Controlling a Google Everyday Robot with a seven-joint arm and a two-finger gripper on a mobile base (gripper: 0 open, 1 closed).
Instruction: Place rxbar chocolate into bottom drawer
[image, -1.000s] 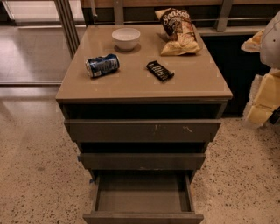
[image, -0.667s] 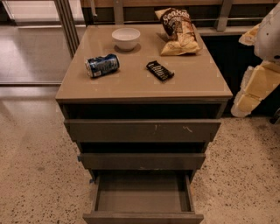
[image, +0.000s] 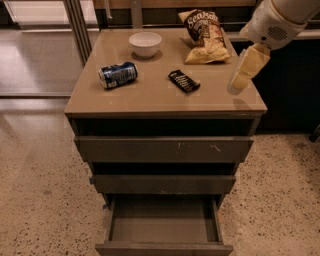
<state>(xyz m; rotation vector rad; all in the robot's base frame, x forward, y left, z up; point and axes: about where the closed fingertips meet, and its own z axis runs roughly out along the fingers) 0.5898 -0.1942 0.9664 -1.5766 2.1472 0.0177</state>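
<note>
The blunt, cream gripper (image: 239, 81) hangs over the three-o'clock edge of the smooth tan cabinet top (image: 150, 97); open or closed, I cannot tell. At its nine o'clock lies the flat black rxbar chocolate (image: 184, 81). At six o'clock, the shallow rectangular bottom drawer (image: 162, 248) stands open.

I am looking down at the tan cabinet top (image: 150, 100), taking the white bowl (image: 145, 44) near its back edge as my marker. A blue soda can (image: 118, 75) is lying on its side in front of the bowl and slightly left, the rxbar chocolate (image: 183, 81) is lying flat in front and to the right, and the chip bag (image: 206, 30) is resting to the bowl's right. The gripper (image: 236, 86) is hanging over the top's right edge, well apart from the bowl.
</note>
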